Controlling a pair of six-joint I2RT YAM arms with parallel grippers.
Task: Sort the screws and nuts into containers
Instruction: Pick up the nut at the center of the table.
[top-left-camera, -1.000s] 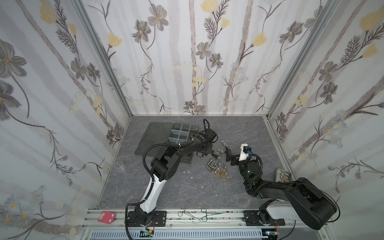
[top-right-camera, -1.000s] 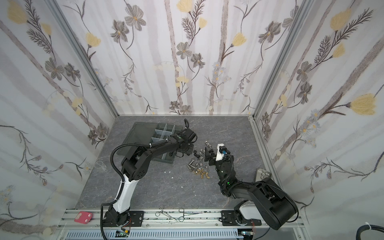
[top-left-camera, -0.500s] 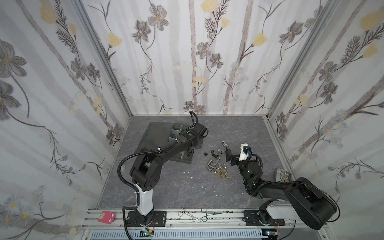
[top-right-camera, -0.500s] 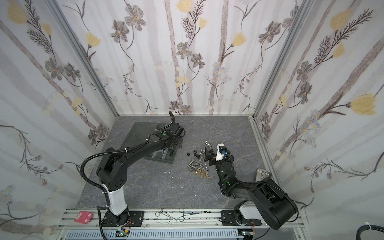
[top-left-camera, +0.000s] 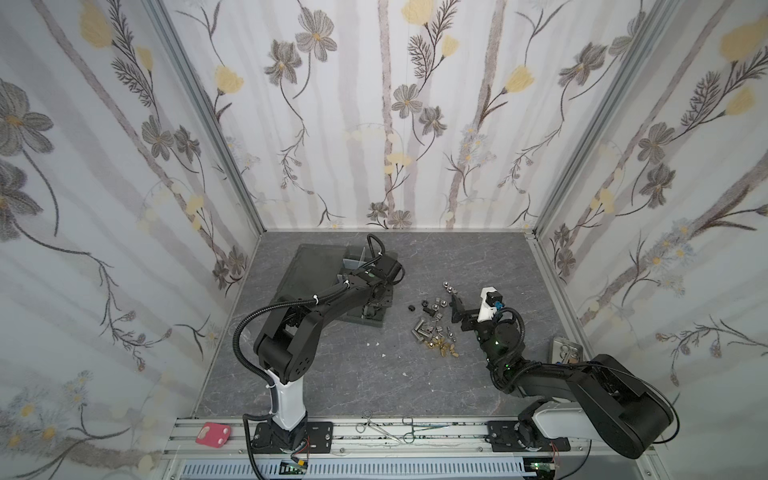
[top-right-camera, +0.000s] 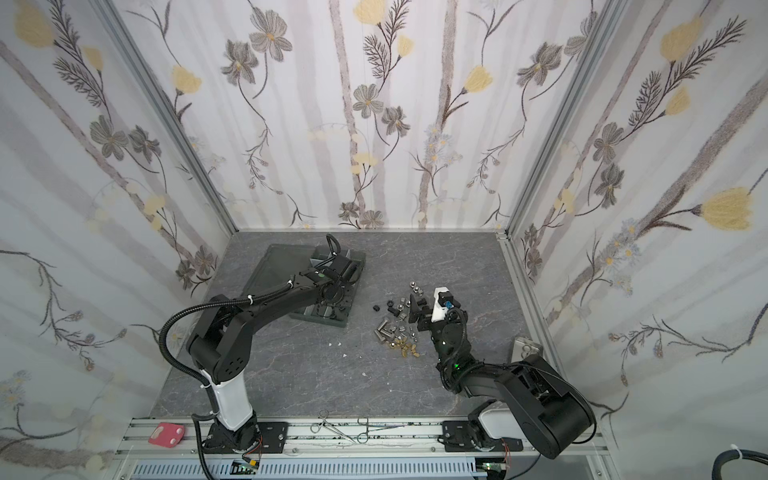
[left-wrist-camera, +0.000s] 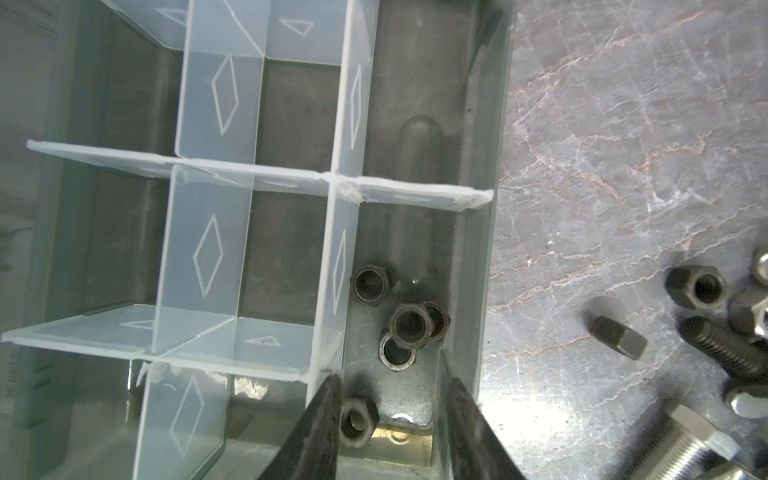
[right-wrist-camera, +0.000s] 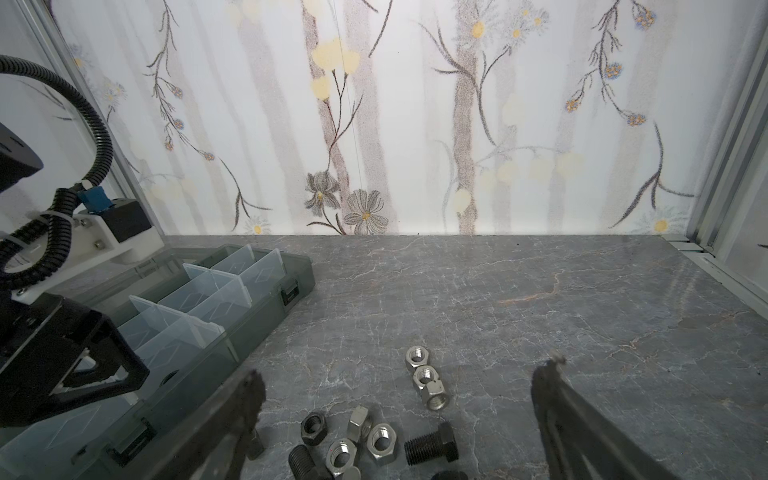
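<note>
My left gripper (left-wrist-camera: 390, 399) hangs open over the near right cell of the dark grey organizer box (top-left-camera: 371, 322) (top-right-camera: 320, 325). A black nut (left-wrist-camera: 359, 419) lies against one finger only, with a gap to the other. Several black nuts (left-wrist-camera: 409, 325) lie in that cell; the other containers (left-wrist-camera: 286, 245) look empty. The loose screws and nuts (top-left-camera: 432, 324) (top-right-camera: 395, 328) are spread on the table to the right of the box. To the right of that pile, my right gripper (right-wrist-camera: 399, 380) (top-left-camera: 457, 307) stands wide open with nothing between its fingers; silver nuts (right-wrist-camera: 424, 376) and a black bolt (right-wrist-camera: 432, 446) lie below it.
The box's flat lid (top-left-camera: 316, 270) lies open toward the back left. A small metal tray (top-left-camera: 563, 351) sits at the right wall. Forceps (top-left-camera: 386, 428) and a red object (top-left-camera: 215, 433) rest on the front rail. White specks (top-left-camera: 376, 344) dot the table.
My left gripper swung left from the pile to above the box's near right cell, and its jaws opened off the black nut. The right arm stayed still.
</note>
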